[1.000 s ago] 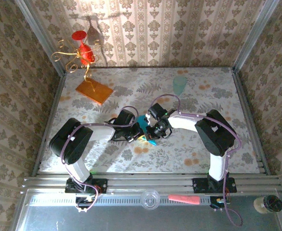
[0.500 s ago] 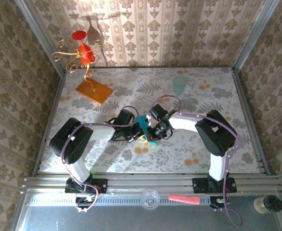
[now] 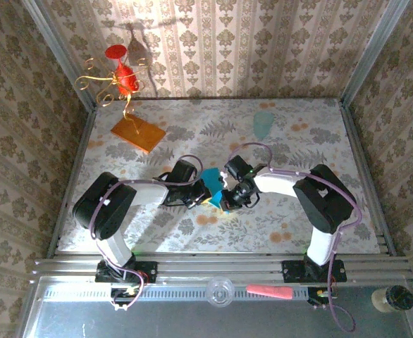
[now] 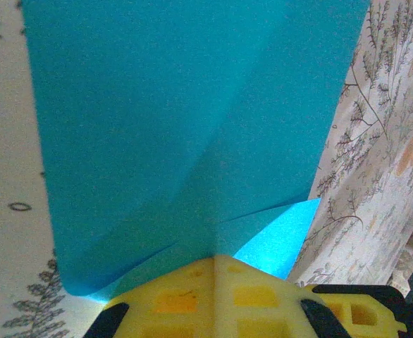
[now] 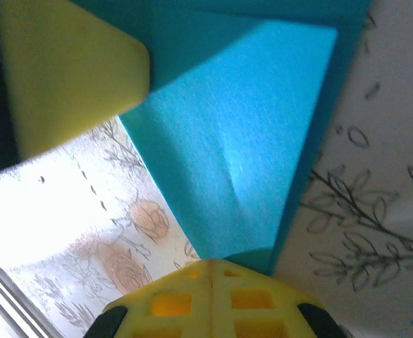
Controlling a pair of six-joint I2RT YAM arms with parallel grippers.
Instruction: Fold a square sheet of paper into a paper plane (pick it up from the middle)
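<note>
The teal-blue sheet of paper (image 3: 212,184) hangs folded in layers between both grippers at the middle of the table. In the left wrist view the paper (image 4: 178,120) shows a centre crease and a brighter flap at lower right, and my left gripper (image 4: 217,259) is shut on its lower edge. My right gripper (image 5: 213,264) is shut on a narrow corner of the paper (image 5: 242,148), with the left gripper's yellow finger (image 5: 65,70) close by at upper left. From above, the left gripper (image 3: 205,193) and right gripper (image 3: 225,197) nearly touch. Whether this has the paper plane's pointed outline I cannot tell.
An orange slab (image 3: 137,132) lies at the back left below a red and gold wire ornament (image 3: 118,77). A pale mint cup (image 3: 263,123) stands at the back right. Patterned walls close in the floral table (image 3: 277,225) on three sides.
The right arm has shifted slightly to the right and toward the near edge, drawing the paper with it. Both grippers stay shut on the paper; the left arm has barely moved.
</note>
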